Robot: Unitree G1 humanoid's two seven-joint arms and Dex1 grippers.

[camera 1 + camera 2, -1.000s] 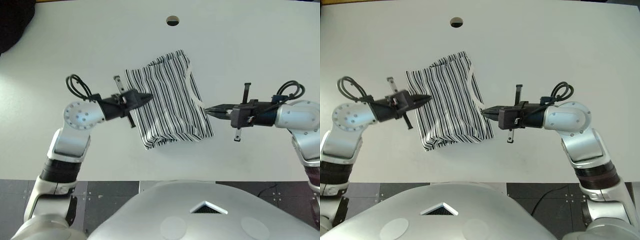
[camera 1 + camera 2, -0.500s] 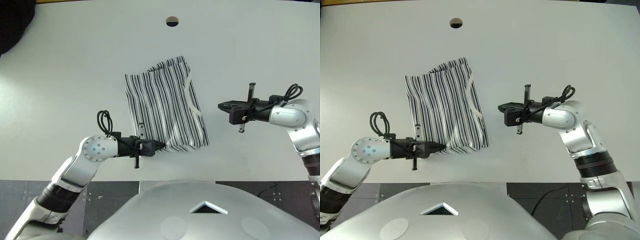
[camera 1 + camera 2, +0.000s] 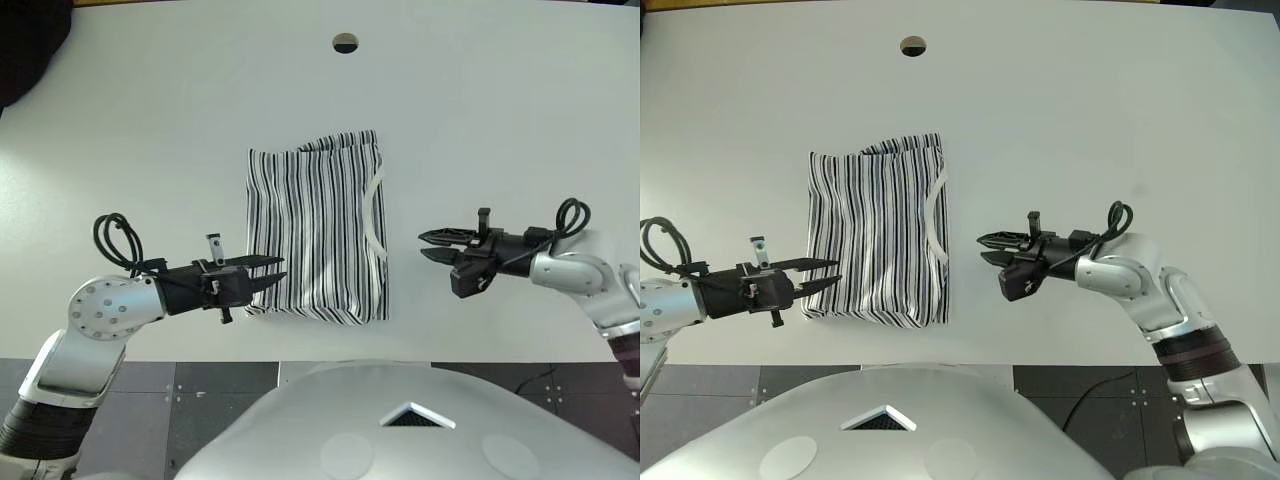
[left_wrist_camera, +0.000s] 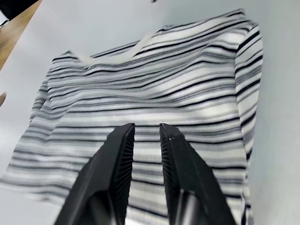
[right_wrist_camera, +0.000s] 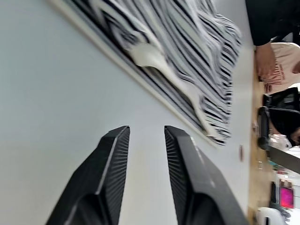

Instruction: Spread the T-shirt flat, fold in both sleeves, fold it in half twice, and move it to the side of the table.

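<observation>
1. Lying centrally on the table [image 3: 500,120], the T-shirt [image 3: 315,235] is seen folded compactly.
2. The left gripper [image 3: 280,267] and right gripper [image 3: 422,244] are held beside it, jaws parted and empty.
3. Moving it aside is judged outstanding.

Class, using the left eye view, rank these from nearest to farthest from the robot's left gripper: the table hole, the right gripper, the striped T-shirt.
1. T-shirt: its near left corner lies right at the tips of the left gripper.
2. Right gripper: across the T-shirt, on the robot's right.
3. Table hole: farthest back, well beyond the T-shirt.
</observation>
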